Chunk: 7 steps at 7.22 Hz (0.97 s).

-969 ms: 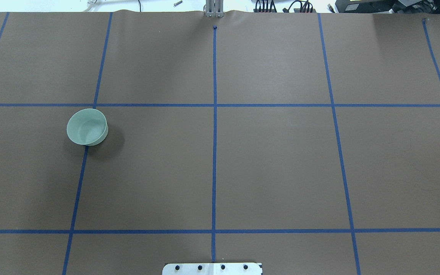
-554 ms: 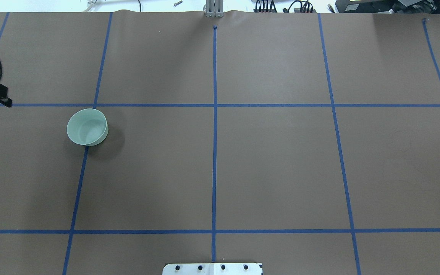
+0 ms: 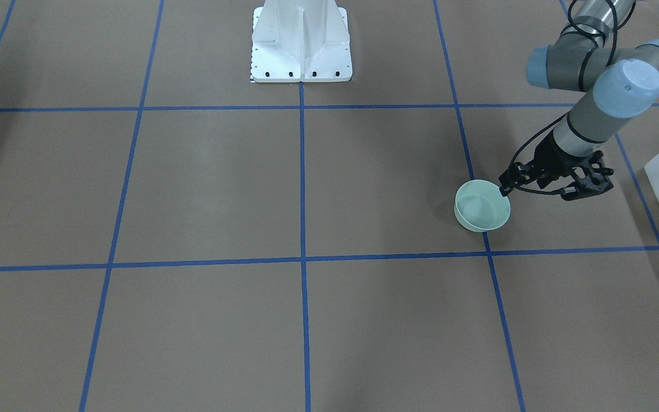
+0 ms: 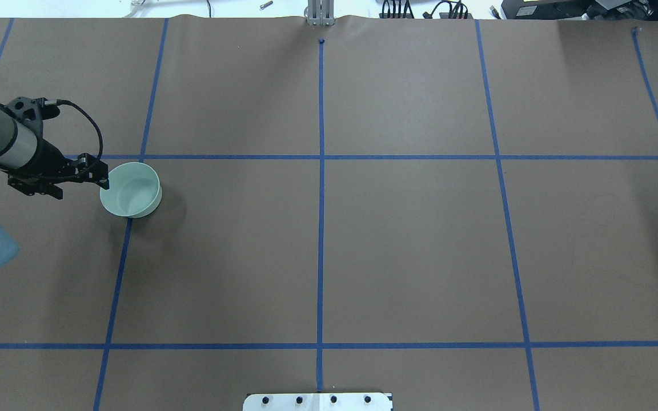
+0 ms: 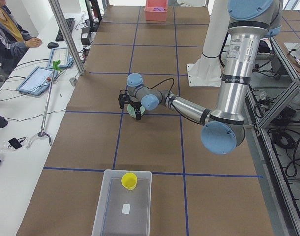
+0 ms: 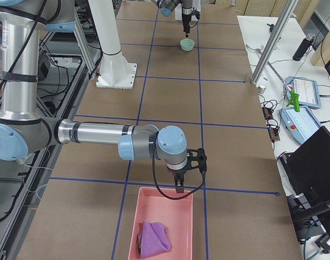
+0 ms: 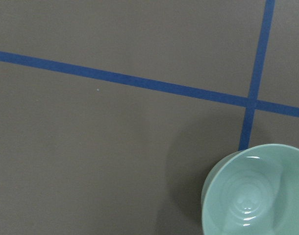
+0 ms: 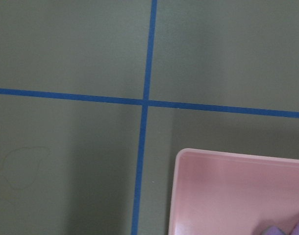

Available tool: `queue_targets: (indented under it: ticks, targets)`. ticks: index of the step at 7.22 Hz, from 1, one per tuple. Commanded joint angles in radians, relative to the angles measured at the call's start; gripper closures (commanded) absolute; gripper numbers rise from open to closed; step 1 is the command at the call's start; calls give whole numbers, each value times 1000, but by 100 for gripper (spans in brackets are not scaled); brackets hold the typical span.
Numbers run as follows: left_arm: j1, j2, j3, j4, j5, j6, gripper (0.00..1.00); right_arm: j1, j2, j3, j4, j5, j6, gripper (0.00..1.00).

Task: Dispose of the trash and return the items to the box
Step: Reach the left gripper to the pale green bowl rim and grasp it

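Mint-green bowl (image 4: 130, 191) stands just beside the left jaws; they are spread wide.

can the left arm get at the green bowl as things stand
Probably yes: the left claw hangs open right beside the mint-green bowl, one finger close to its rim, and nothing stands between them.

Bright, even light from above covers the matte brown worktop (image 4: 409, 240). In the overhead view the mint-green bowl (image 4: 131, 189) casts a soft shadow to its right. Both wrist views are dimmer and softer; the right one looks greenish.
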Motion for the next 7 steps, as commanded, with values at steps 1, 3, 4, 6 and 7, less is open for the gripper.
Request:
queue_targets:
  ticks: [1, 3, 4, 6, 7]
  targets:
    - [35, -58, 77, -9, 33, -21, 7, -25, -1, 19, 1, 20, 31, 0]
    - [37, -62, 85, -9, 33, -38, 65, -43, 4, 29, 2, 20, 60, 0]
    - [40, -62, 85, -9, 33, -41, 100, -48, 4, 40, 1, 20, 74, 0]
    - [39, -62, 49, -6, -9, -42, 100, -48, 2, 46, 1, 20, 74, 0]
    - [17, -62, 1, 0, -63, -42, 100, -48, 2, 46, 1, 20, 74, 0]
